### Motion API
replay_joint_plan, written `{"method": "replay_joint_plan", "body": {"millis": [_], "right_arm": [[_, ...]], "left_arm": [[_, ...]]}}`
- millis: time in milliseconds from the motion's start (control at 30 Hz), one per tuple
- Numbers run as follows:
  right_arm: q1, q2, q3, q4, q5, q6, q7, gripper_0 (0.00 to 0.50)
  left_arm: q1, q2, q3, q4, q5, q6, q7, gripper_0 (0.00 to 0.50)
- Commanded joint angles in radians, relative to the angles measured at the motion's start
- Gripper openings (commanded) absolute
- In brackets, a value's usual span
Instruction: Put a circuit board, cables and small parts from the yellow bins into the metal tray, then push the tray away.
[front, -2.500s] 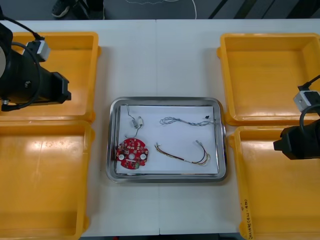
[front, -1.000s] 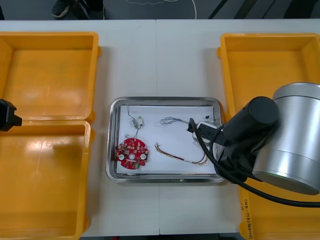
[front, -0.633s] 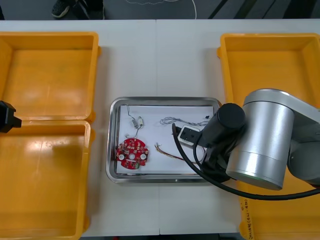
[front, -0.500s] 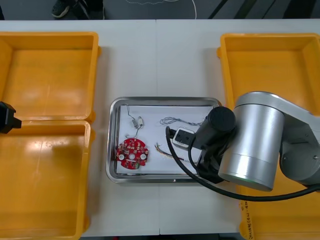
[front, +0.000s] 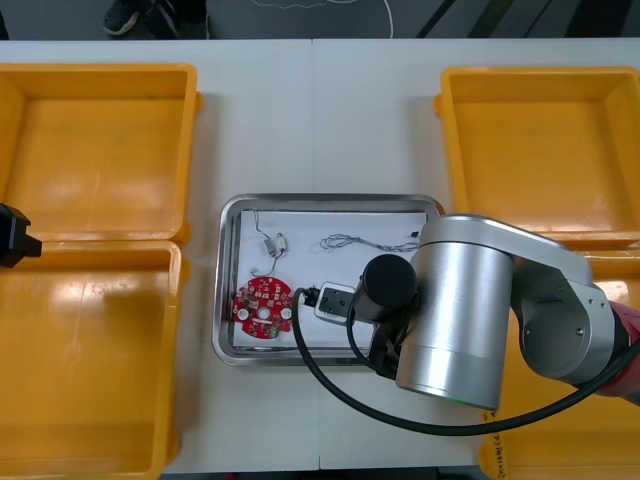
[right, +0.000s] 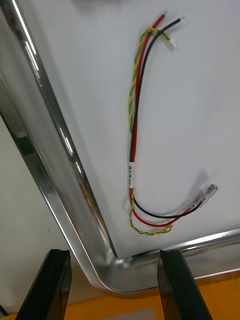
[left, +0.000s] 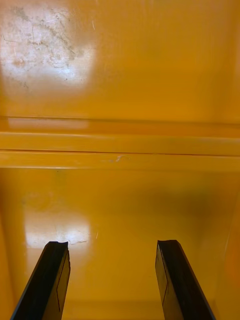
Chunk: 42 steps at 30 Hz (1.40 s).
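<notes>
The metal tray (front: 228, 282) with a white inside holds a round red circuit board (front: 264, 308), a small metal part (front: 272, 242) on a thin wire, and a twisted blue and white cable (front: 365, 242). My right arm (front: 470, 305) reaches over the tray's front right part. In the right wrist view my right gripper (right: 114, 287) is open, its fingers (right: 50, 285) standing either side of the tray's rounded corner (right: 102, 272). The red and yellow cable (right: 134, 150) lies on the white inside just beyond that corner. My left gripper (left: 112, 280) hangs open over a bare bin.
Two yellow bins (front: 100, 150) (front: 80, 360) flank the tray on the left, two more (front: 545, 140) (front: 560, 430) on the right. My left arm (front: 15, 235) sits at the left edge over the bins' shared wall (left: 120, 145). Bare table lies beyond the tray.
My right arm has swung in from the right bins and moved left over the tray's front right part, covering the red and yellow cable. The left arm has drawn back to the left edge.
</notes>
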Motion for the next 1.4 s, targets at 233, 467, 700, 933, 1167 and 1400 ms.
{"method": "replay_joint_plan", "body": {"millis": [233,467,700,933,1167,1400], "right_arm": [[-0.039,0.088,0.057,0.025,0.028,-0.009,0.073,0.5],[-0.062,0.123,0.102,0.077,0.063,-0.024,0.092,0.5],[-0.065,0.147,0.135,0.108,0.092,-0.052,0.105,0.5],[-0.065,0.164,0.171,0.109,0.108,-0.054,0.115,0.5],[-0.065,0.18,0.189,0.132,0.131,-0.058,0.119,0.5],[-0.065,0.207,0.204,0.183,0.151,-0.069,0.127,0.5]], "left_arm": [[0.017,0.047,0.03,-0.036,0.007,0.006,-0.105,0.5],[0.017,0.047,0.03,-0.036,0.007,0.006,-0.105,0.5],[0.017,0.047,0.03,-0.036,0.007,0.006,-0.105,0.5],[0.017,0.047,0.03,-0.036,0.007,0.006,-0.105,0.5],[0.017,0.047,0.03,-0.036,0.007,0.006,-0.105,0.5],[0.017,0.047,0.03,-0.036,0.007,0.006,-0.105,0.5]]}}
